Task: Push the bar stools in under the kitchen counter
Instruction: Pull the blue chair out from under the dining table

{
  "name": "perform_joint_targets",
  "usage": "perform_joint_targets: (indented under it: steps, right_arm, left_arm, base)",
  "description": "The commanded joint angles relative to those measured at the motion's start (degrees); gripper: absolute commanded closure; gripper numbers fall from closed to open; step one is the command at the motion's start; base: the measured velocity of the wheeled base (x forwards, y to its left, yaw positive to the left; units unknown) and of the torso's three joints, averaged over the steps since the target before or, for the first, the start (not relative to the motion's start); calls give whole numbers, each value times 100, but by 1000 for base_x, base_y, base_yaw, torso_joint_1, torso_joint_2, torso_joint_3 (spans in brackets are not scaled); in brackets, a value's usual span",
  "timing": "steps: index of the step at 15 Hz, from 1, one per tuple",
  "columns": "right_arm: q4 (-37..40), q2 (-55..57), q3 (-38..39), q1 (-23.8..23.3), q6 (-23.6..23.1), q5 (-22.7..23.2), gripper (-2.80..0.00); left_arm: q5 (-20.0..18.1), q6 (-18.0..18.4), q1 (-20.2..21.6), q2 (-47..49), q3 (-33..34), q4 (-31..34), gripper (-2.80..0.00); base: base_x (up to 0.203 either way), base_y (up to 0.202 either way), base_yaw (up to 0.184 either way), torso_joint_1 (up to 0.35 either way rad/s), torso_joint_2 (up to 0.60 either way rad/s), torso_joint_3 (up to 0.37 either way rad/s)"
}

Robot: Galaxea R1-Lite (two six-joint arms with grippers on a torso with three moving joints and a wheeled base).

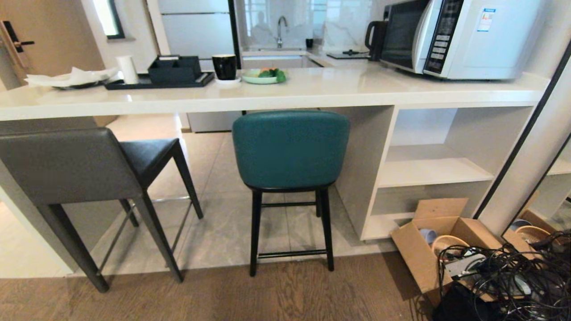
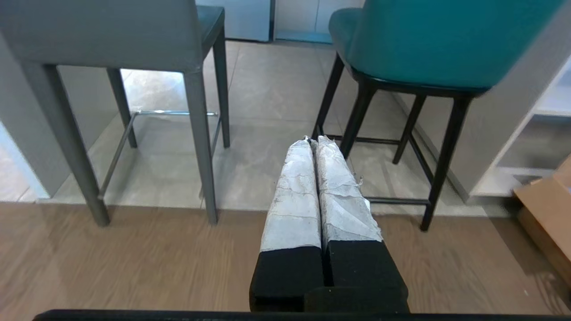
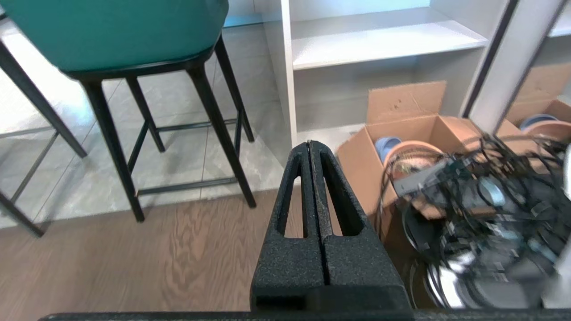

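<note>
White tape wraps the fingers of the left gripper (image 2: 313,141), which are pressed together with nothing between them; the bare black right gripper (image 3: 309,145) is likewise closed and empty. Both hang low over the wood floor (image 1: 267,294), well short of the stools, and neither shows in the head view.

Ahead of the left gripper, slightly to the robot's right, stands the teal stool (image 1: 290,149); the same stool sits to the left of the right gripper's line. Its back faces the robot and its seat is partly under the counter (image 1: 312,91), its rear legs at the seam where tile meets wood. The grey stool (image 1: 67,162) stands further left, turned at an angle, its back nearer the robot and well out from the counter edge.

Nothing has been pushed home yet, by my reading. Closed fingers suit pushing: I would press them flat against the middle of a backrest rather than near a corner, so the stool slides straight instead of pivoting. A low, steady push seems wise, since tall stools tip easily and legs may catch at the floor seam. The grey one probably needs squaring up first. Keep the right arm away from the box (image 1: 428,249) and the cables (image 1: 513,276) beside it.
</note>
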Motion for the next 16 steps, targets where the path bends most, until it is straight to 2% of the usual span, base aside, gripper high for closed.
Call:
perform_joint_targets:
  steps: [1,16]
  right_arm:
    - [-1,9,0,1,4,-1,0]
    - [-5,9,0,1,0,-1,0]
  left_arm:
    - [4,-4,1,-3,9,1,0]
    - [4,-4,1,-3,9,1,0]
  base:
    - [199,0,4,2,7,0]
    - [195,0,2,3,1,2]
